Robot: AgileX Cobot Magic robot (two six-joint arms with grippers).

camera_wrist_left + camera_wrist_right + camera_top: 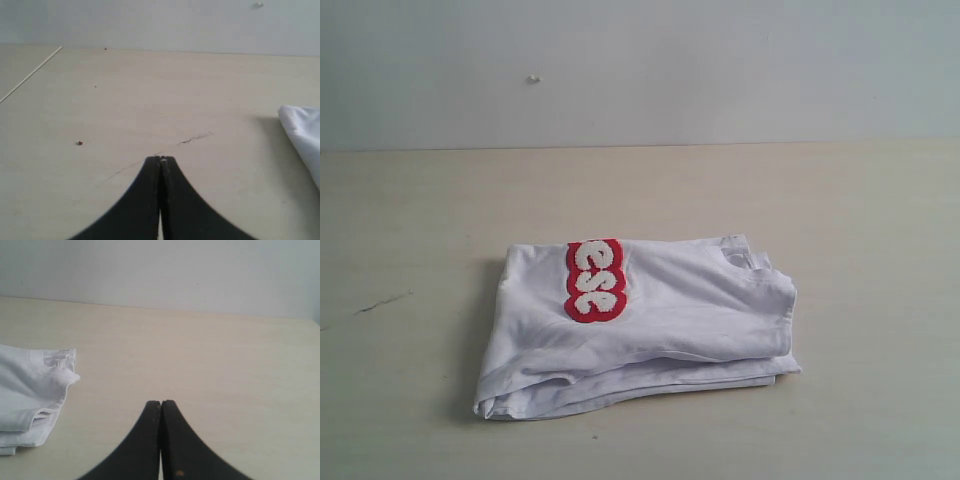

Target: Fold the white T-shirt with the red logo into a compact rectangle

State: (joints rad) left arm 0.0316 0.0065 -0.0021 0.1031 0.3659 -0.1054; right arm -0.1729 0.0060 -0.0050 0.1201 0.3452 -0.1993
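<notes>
The white T-shirt (650, 320) lies folded into a thick, roughly rectangular bundle in the middle of the table. Part of the red logo (594, 281), white fuzzy letters on red, shows on its top near the far left corner. The ribbed collar (745, 256) peeks out at the far right corner. Neither arm appears in the exterior view. My left gripper (161, 160) is shut on nothing above bare table, with a shirt corner (302, 135) off to one side. My right gripper (161, 403) is shut on nothing too, well apart from the shirt's collar side (35, 390).
The light wooden table (860, 200) runs back to a pale wall (640, 70). A thin dark crack (195, 138) and a small dark speck (79, 143) mark the tabletop by the left gripper. A seam line (30, 74) crosses the table's far corner.
</notes>
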